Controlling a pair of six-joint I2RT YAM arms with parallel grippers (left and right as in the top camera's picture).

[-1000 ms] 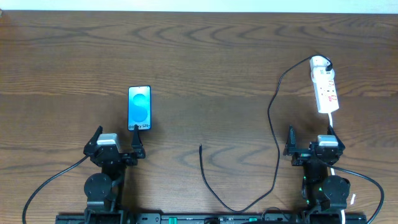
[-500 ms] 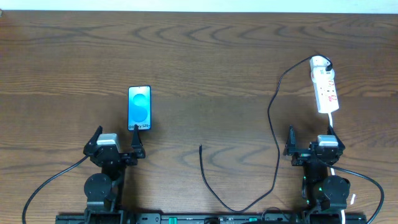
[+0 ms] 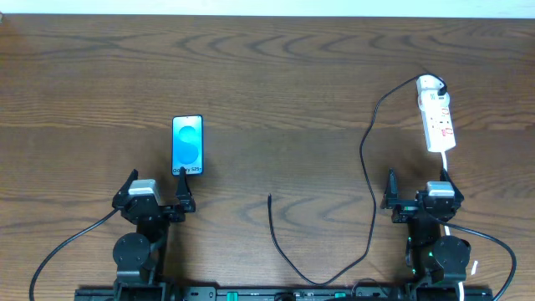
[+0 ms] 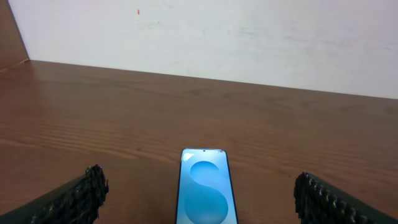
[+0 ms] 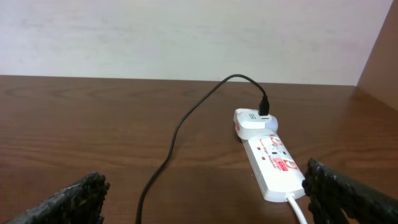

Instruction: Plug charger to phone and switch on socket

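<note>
The phone lies flat with its blue screen up, just beyond my left gripper, which is open and empty. The white socket lies at the right, just beyond my right gripper, also open and empty. The charger is a thin black cable; its black plug sits in a white adapter at the socket's far end. From there it runs down the table, loops near the front edge, and its free tip lies loose on the wood between the arms.
The socket's white cord runs back toward the right arm's base. Thicker black robot cables trail from both arm bases at the front edge. A pale wall stands behind the table.
</note>
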